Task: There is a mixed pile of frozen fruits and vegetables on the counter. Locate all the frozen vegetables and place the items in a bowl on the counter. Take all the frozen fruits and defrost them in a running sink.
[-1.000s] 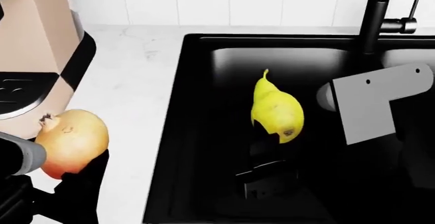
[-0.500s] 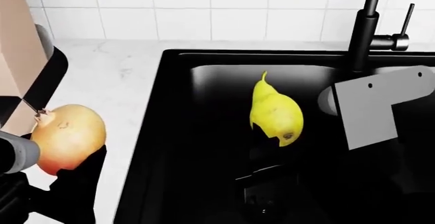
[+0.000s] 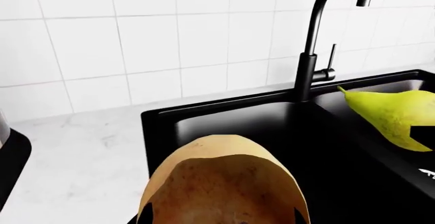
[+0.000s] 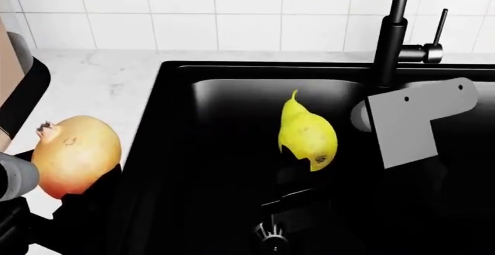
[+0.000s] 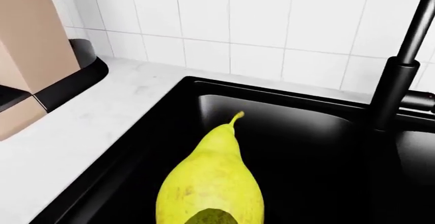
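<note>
In the left wrist view, the round tan-to-red fruit (image 3: 227, 183) fills the foreground, clamped in the left end effector (image 3: 221, 216), whose dark fingers (image 3: 144, 215) show at either side of it; beyond lie the white table (image 3: 81, 147), the near corner of the black sink (image 3: 272, 127) and the tall faucet (image 3: 314, 35), so the fruit is probably being carried toward the basin for defrosting. In the head view, that fruit (image 4: 75, 155) hangs over the table just outside the sink's left rim (image 4: 147, 150), while the pear (image 4: 307, 132) hangs stem up above the basin, gripped from below by the right end effector (image 4: 298, 171). No water is visible at the faucet (image 4: 392, 29). In the right wrist view, the pear (image 5: 212, 180) rises from the clenched grasp over the open basin (image 5: 299, 147), apparently ready to be lowered and released.
</note>
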Tool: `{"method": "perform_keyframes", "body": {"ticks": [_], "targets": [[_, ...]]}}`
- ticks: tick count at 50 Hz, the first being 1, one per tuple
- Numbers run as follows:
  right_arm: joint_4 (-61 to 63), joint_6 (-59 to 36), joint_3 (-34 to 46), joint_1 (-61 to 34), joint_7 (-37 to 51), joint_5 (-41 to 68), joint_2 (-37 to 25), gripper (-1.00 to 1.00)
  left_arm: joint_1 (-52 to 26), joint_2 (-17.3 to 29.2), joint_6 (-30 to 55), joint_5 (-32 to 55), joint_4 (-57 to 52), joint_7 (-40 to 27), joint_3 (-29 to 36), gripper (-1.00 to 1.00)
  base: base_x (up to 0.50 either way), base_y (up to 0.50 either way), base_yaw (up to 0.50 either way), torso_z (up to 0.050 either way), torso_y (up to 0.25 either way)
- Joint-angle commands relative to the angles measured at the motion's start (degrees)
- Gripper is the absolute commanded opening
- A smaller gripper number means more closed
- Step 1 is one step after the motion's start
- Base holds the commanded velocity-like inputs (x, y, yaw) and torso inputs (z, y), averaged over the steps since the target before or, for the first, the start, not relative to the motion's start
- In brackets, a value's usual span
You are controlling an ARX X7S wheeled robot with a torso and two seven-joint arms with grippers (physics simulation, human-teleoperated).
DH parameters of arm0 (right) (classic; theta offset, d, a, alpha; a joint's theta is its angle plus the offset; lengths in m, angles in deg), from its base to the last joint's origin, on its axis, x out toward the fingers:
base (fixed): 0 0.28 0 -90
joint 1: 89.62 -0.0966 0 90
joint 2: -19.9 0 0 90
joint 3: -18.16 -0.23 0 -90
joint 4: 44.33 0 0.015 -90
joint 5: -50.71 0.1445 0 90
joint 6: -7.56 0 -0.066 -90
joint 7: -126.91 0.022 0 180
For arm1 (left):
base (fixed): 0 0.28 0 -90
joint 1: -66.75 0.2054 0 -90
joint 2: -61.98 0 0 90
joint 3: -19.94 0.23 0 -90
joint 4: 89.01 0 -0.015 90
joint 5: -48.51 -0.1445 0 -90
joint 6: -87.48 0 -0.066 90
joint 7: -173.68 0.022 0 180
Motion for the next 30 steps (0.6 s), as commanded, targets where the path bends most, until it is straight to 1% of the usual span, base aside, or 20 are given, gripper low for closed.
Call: {"method": "perform_keyframes", "body": {"ticks": [1,7,13,17,20,30], "targets": [[-6.6,-3.0,3.8,-5.0,-2.2,-1.8,4.5,-1.00,-0.5,0.4,-1.1,1.9,-0.5,-1.4,-0.7,-1.00,0.00,0.00,0.00,0.000,0.000],[-12.3,-3.9,7.8,-8.1,-5.1,-5.5,8.9,-1.00,-0.4,1.0,-1.4,2.6,-0.9,-1.4,-1.2,-1.00,0.00,0.00,0.00,0.000,0.000],[-17.3,-4.3,10.9,-9.9,-7.9,-8.5,12.1,-1.00,-0.6,0.9,-1.5,2.6,-0.8,-1.4,-1.1,-1.00,0.00,0.00,0.00,0.002,0.002],[-20.0,-4.0,12.6,-10.6,-10.2,-10.7,13.2,-1.00,0.0,0.6,-1.8,1.5,-0.8,-0.7,-0.9,-1.00,0.00,0.00,0.00,0.000,0.000],[-21.8,-3.8,13.5,-11.1,-11.5,-12.0,14.0,-1.00,-0.5,0.1,-1.9,2.0,-0.9,-1.4,-0.7,-1.00,0.00,0.00,0.00,0.000,0.000],[-26.8,-3.1,17.5,-12.2,-15.0,-16.1,17.3,-1.00,-0.9,0.5,-1.8,2.3,-1.2,-1.4,-0.6,-1.00,0.00,0.00,0.00,0.000,0.000]]}}
